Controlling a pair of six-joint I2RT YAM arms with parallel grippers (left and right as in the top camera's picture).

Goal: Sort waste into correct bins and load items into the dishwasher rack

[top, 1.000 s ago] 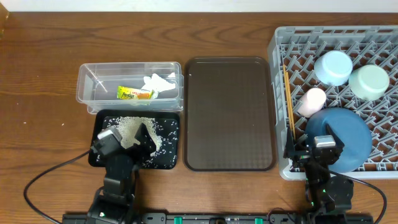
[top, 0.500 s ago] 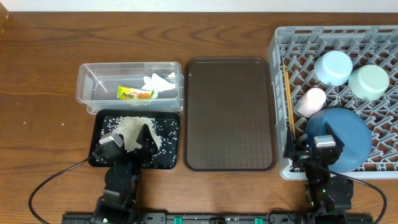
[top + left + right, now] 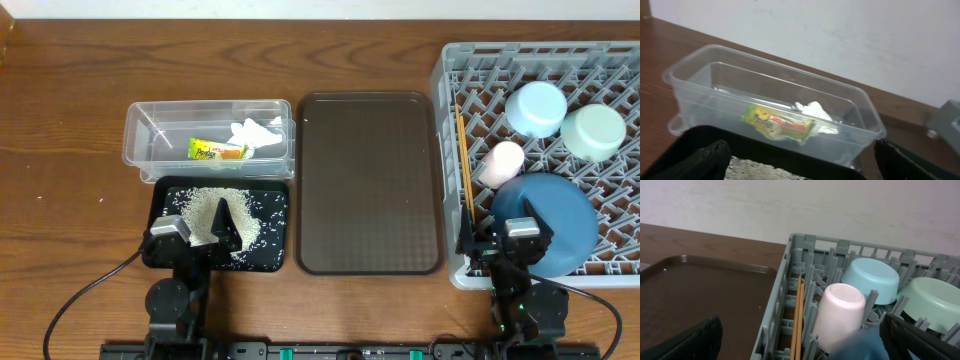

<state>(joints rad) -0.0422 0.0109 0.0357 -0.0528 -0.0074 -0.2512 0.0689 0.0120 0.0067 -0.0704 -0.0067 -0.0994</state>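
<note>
Waste is seen at the desk's left side: snack wrapper [image 3: 217, 151] and tissue [image 3: 255, 135] are held in the clear tub [image 3: 140, 120], and rice [image 3: 205, 205] is spread on the black tray [image 3: 275, 250] just beside it, toward the near edge. In the rack [image 3: 450, 150] at the desk's right edge, chopsticks [image 3: 464, 165] are laid along its left wall, pink cup [image 3: 500, 162] beside them, dark blue bowl [image 3: 560, 215] at the near side, light blue bowl [image 3: 535, 108] and mint bowl [image 3: 593, 131] farther back. Jaws of left gripper [image 3: 196, 225] and right gripper [image 3: 498, 230] are spread apart, nothing clasped

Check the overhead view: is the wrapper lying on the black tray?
No, the wrapper lies in the clear tub beside the tissue.
</note>
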